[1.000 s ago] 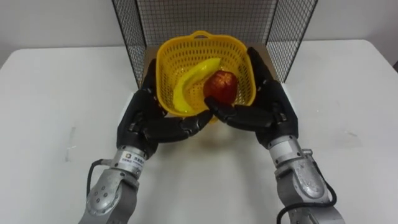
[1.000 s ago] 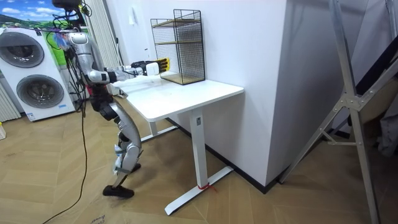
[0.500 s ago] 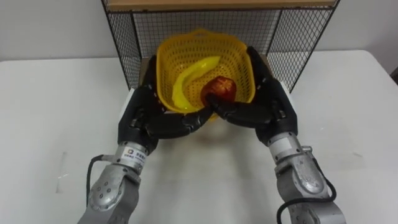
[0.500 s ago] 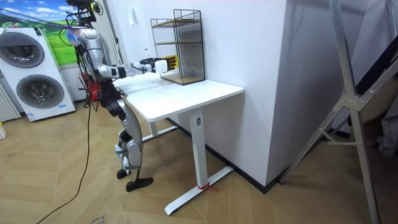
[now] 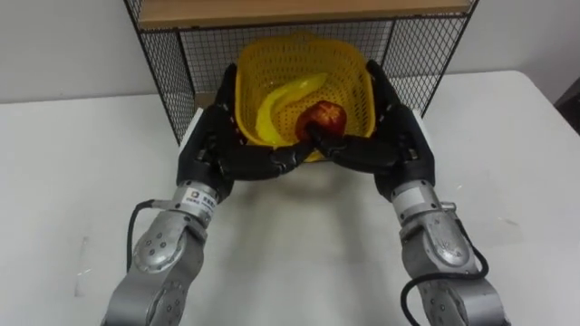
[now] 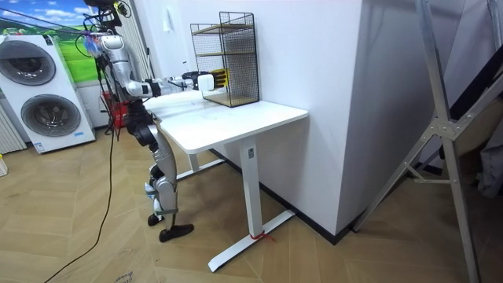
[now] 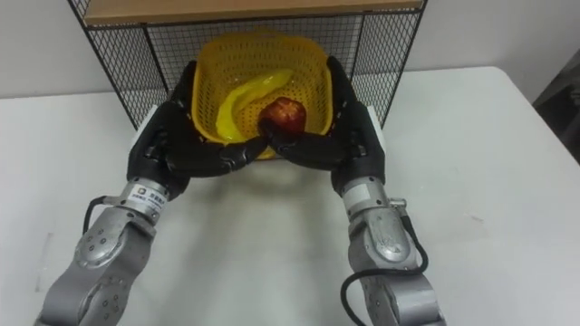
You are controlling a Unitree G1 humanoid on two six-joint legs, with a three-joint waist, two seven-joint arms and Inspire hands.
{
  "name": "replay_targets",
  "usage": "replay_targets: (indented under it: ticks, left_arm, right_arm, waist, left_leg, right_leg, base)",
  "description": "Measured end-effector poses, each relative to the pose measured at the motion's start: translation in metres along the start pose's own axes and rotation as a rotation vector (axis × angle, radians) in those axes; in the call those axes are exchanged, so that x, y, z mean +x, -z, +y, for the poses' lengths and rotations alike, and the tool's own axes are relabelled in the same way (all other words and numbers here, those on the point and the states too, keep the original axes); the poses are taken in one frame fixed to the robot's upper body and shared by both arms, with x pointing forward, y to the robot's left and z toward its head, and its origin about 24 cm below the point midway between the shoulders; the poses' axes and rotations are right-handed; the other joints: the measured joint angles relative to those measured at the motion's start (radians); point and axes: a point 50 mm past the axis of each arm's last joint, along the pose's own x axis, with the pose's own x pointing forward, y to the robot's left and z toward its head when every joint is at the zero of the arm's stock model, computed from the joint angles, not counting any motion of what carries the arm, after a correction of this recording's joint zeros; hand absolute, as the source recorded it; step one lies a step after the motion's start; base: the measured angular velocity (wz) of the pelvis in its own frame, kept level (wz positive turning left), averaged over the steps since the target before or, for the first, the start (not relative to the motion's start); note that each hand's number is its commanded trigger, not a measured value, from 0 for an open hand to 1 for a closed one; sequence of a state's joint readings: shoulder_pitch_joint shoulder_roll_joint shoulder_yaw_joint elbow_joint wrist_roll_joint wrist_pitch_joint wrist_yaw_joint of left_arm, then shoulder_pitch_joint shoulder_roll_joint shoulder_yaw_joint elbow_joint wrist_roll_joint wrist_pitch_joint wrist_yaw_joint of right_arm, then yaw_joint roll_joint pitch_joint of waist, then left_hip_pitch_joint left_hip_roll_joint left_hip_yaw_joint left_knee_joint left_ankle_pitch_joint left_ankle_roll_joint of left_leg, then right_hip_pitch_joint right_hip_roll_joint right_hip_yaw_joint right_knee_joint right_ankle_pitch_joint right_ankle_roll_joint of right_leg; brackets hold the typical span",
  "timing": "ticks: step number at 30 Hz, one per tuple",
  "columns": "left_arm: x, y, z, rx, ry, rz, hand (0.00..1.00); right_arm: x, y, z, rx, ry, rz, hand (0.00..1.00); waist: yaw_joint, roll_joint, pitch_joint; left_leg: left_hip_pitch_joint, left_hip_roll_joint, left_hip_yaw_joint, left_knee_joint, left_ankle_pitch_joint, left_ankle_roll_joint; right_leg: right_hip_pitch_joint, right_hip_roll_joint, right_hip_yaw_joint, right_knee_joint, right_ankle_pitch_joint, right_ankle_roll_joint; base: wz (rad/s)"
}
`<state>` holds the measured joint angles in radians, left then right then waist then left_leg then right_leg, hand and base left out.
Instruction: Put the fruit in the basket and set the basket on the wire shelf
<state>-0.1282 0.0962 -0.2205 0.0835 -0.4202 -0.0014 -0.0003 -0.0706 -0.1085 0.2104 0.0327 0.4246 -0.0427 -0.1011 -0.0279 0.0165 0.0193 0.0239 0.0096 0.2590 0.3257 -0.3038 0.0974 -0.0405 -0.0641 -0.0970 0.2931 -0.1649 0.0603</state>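
Note:
A yellow plastic basket point(image 5: 343, 77) sits between my two hands at the open front of the wire shelf point(image 5: 161, 72), its far half under the shelf's wooden board point(image 5: 299, 11). A yellow banana point(image 5: 276, 98) and a red apple point(image 5: 326, 118) lie inside it. My left hand point(image 5: 210, 149) lies flat along the basket's left wall and my right hand point(image 5: 403, 145) along its right wall. The fingers are straight and the thumbs meet over the front rim. In the room view I stand at the table's end on the room view's left, arms stretched toward the shelf point(image 6: 236, 59).
The black wire shelf stands at the back of the white table point(image 5: 72, 181), against the wall, with mesh sides close beside both hands. Bare tabletop lies left and right of my arms. Two washing machines point(image 6: 43, 94) stand behind me.
Both hands have carried the basket forward, from in front of the shelf into its open mouth. In the room view I have stepped closer to the table and stand more upright.

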Motion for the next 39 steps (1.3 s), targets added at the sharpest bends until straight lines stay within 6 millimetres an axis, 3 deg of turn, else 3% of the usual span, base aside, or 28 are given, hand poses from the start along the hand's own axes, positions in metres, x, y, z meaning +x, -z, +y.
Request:
replay_targets:
  ticks: [3, 13, 19, 22, 27, 39]
  left_arm:
    - [0.012, -0.003, 0.005, 0.005, -0.026, 0.016, 0.0]
    - [0.06, -0.019, 0.018, 0.041, -0.137, 0.101, 0.0]
    - [0.073, -0.024, 0.022, 0.038, -0.187, 0.148, 0.0]
    - [0.084, -0.038, 0.025, 0.031, -0.21, 0.131, 0.0]
    - [0.09, -0.047, 0.028, 0.012, -0.224, 0.127, 0.0]
    - [0.086, -0.024, 0.036, 0.062, -0.215, 0.274, 0.0]
  right_arm:
    - [0.009, -0.004, -0.002, -0.007, 0.014, 0.004, 0.0]
    - [0.066, -0.026, 0.003, -0.036, 0.008, 0.053, 0.0]
    - [0.092, -0.031, -0.004, -0.045, 0.064, 0.122, 0.0]
    - [0.101, -0.039, -0.008, -0.029, 0.086, 0.126, 0.0]
    - [0.11, -0.041, -0.007, -0.009, 0.073, 0.163, 0.0]
    - [0.109, -0.018, -0.02, 0.021, 0.117, 0.302, 0.0]
  waist:
    - [0.002, 0.0, 0.0002]
    - [0.011, -0.007, 0.0002]
    - [0.012, -0.009, -0.0006]
    - [0.016, -0.009, -0.0008]
    - [0.015, -0.011, -0.0021]
    - [0.012, -0.01, -0.0028]
  left_leg:
    - [0.0, 0.0, 0.002, 0.001, 0.0, 0.0]
    - [0.006, 0.002, 0.006, -0.002, 0.004, -0.003]
    - [0.023, 0.002, -0.001, -0.029, 0.016, -0.005]
    - [0.028, 0.001, -0.003, -0.041, 0.018, -0.009]
    - [0.041, 0.0, -0.025, -0.061, 0.021, -0.013]
    - [0.039, 0.0, -0.034, -0.06, 0.022, -0.016]
  right_leg:
    - [-0.001, 0.0, 0.004, 0.001, 0.0, 0.0]
    - [0.005, 0.003, 0.005, -0.013, 0.008, -0.002]
    - [0.021, 0.005, -0.01, -0.048, 0.023, -0.004]
    - [0.021, 0.007, -0.013, -0.055, 0.023, -0.004]
    - [0.024, 0.012, -0.026, -0.057, 0.024, -0.006]
    - [0.026, 0.011, -0.044, -0.057, 0.025, -0.007]
  base:
    - [-0.02]
    - [-0.01]
    - [0.01]
    - [-0.04]
    - [-0.04]
    - [0.01]
